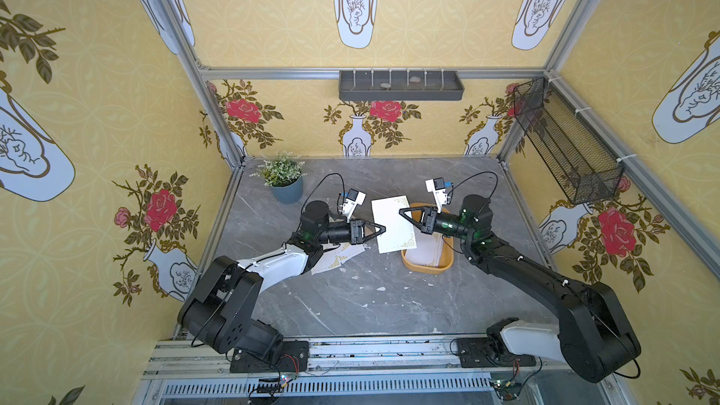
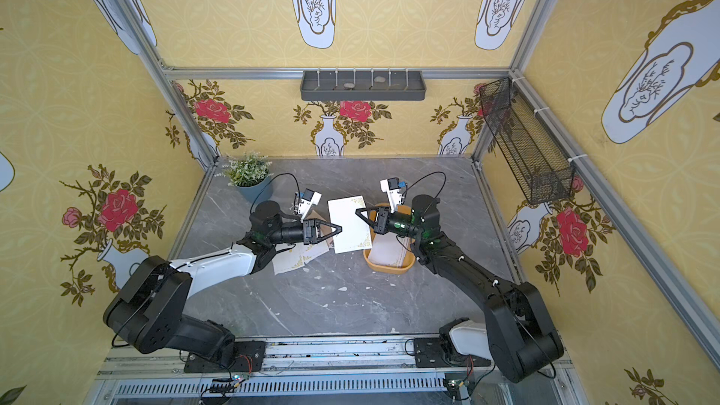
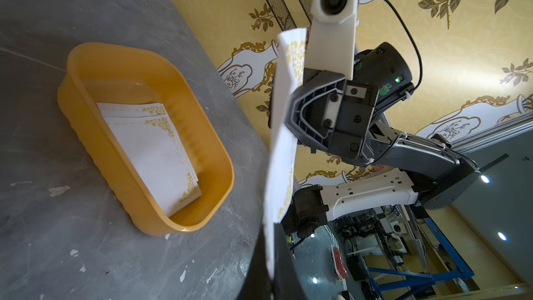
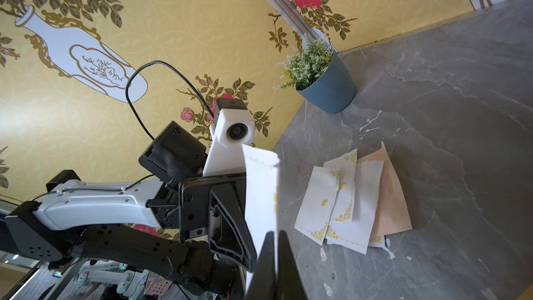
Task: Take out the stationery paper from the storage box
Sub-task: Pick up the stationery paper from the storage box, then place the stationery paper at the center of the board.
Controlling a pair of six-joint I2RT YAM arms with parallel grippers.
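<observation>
A single stationery sheet (image 1: pixel 393 224), white with gold corner ornament, hangs in the air between the two arms, lifted clear of the storage box (image 1: pixel 426 268). In both top views its face is turned upward, and it partly overlaps the box's edge on the left-arm side.

The left fingers (image 1: pixel 378 229) are clenched on the sheet's edge nearest the left arm. The left wrist view shows the paper (image 3: pixel 281 168) running down into the narrow slit between those fingers (image 3: pixel 285 264). The right fingers (image 1: pixel 404 212) meet the opposite edge, closer to its far corner. In the right wrist view they (image 4: pixel 290 269) stand almost together, and the sheet (image 4: pixel 261 191) passes through the thin gap between them, so it is pinched from both sides.

The mustard-yellow box sits on the grey bench (image 1: pixel 370 298) under the right arm, with more sheets (image 3: pixel 155 151) lying flat inside. A loose pile of sheets (image 4: pixel 346 206), with a peach-pink one (image 4: pixel 389 197) among them, lies on the bench beneath the left arm.
</observation>
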